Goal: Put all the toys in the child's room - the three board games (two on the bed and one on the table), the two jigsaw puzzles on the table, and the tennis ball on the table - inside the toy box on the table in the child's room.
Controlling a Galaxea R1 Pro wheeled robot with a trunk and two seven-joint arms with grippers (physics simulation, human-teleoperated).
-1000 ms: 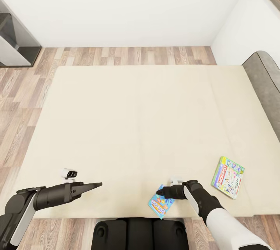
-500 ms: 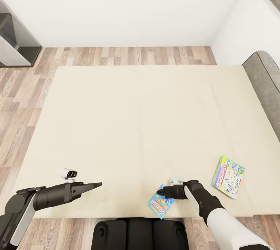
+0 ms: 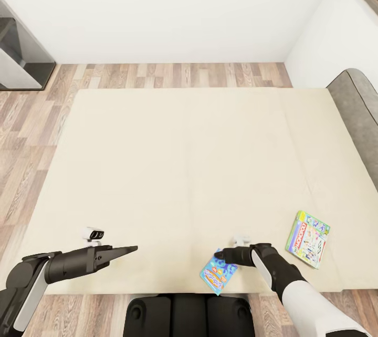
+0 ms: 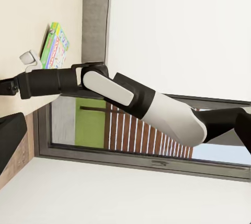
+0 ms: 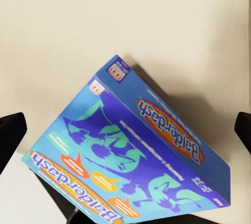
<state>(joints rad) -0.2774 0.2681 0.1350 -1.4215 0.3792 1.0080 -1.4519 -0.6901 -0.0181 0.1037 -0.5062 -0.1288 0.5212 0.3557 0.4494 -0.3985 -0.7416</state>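
While right gripper [image 3: 219, 257] hovers at blue Balderdash box [image 3: 218, 272], fingers apart, not gripping, box lies on near edge of cream bed [image 3: 178, 169]. Monopoly box [image 3: 307, 239] lies apart, to the right. Left gripper [image 3: 131, 248] idle; closure unclear. Judged step: picking first board game. Next: straddle box edge, close.

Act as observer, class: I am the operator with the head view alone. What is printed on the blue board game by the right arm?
Observer: The right wrist view reads "Balderdash" on the blue board game.
Operator: How do the right jaws stand?
Observer: Open; the right gripper has dark fingers either side, with the box between.
Operator: What else does the left wrist camera catch?
Observer: A window with green outside.
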